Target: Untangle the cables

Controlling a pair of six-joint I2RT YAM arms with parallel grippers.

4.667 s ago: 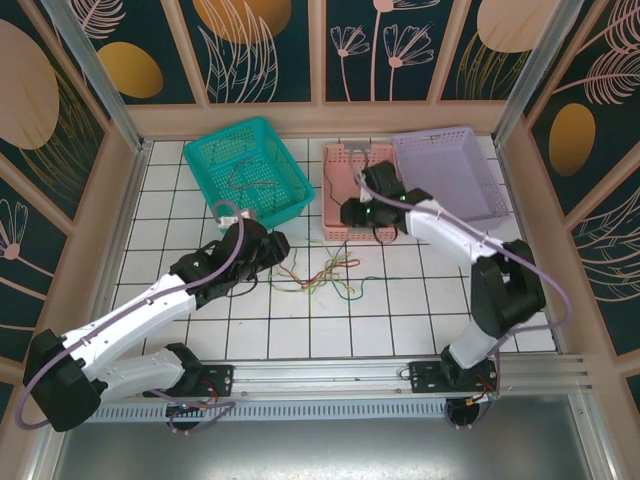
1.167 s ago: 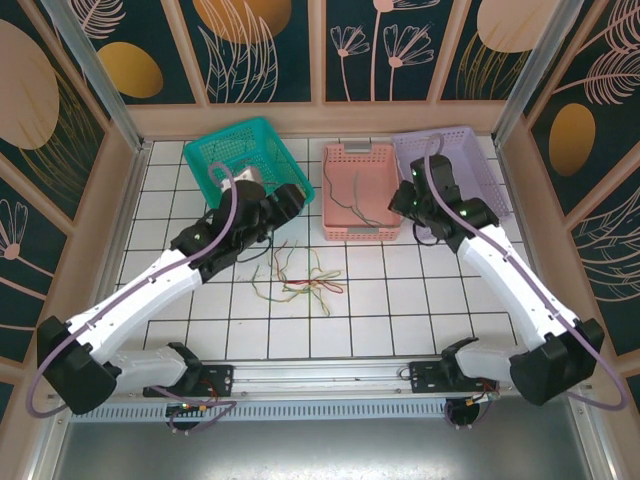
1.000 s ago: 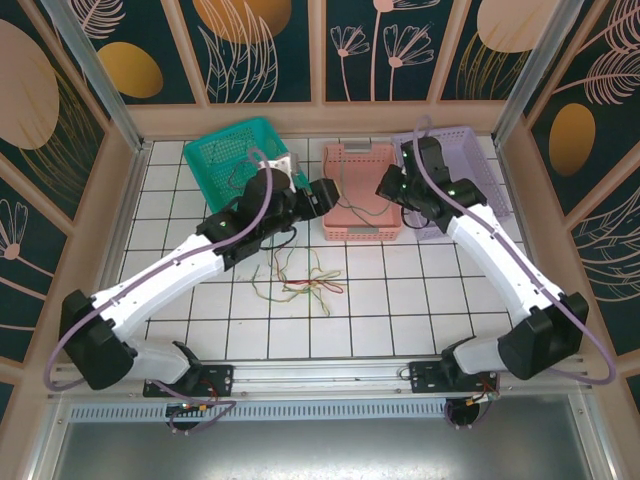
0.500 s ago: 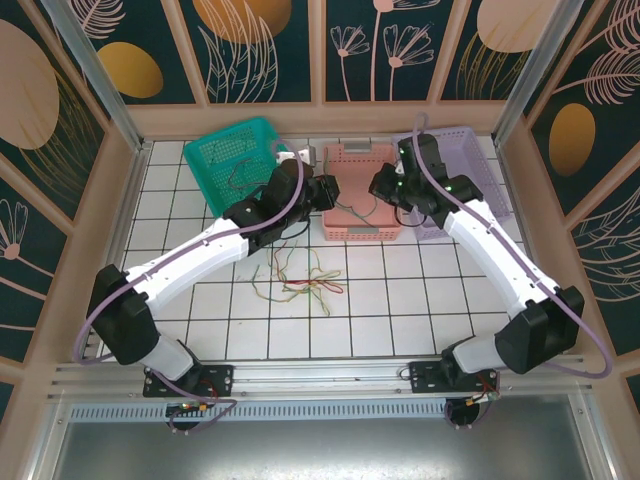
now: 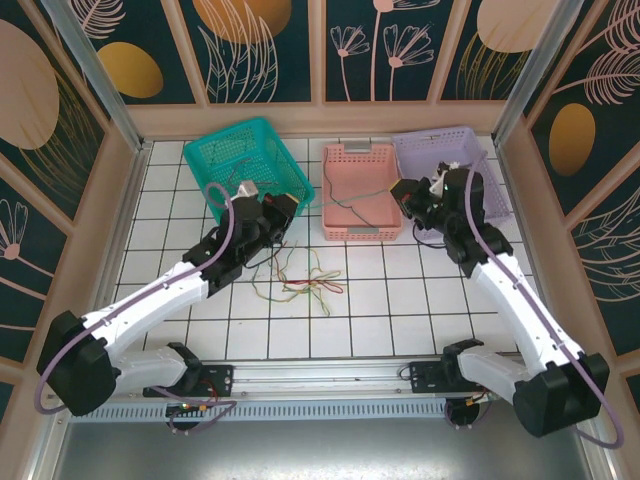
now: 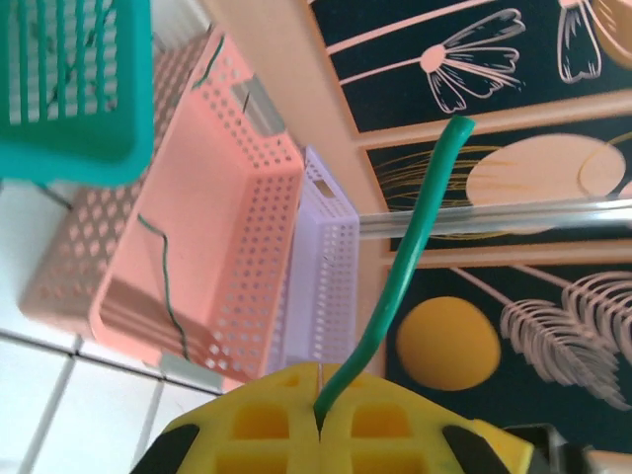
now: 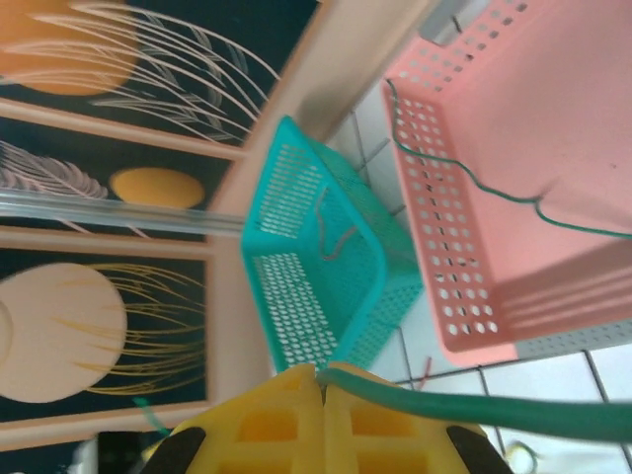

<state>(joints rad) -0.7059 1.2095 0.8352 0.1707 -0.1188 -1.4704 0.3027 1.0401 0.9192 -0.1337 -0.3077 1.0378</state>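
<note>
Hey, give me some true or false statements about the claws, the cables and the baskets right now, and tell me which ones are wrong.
1. The left claw is shut on a green cable. True.
2. The right claw hangs open and empty. False: it is also shut on a green cable.
3. The loose cables are piled inside the teal basket. False: they lie on the white tiled table, in front of the baskets.
4. The pink basket stands between the teal basket and the lilac basket. True.
</note>
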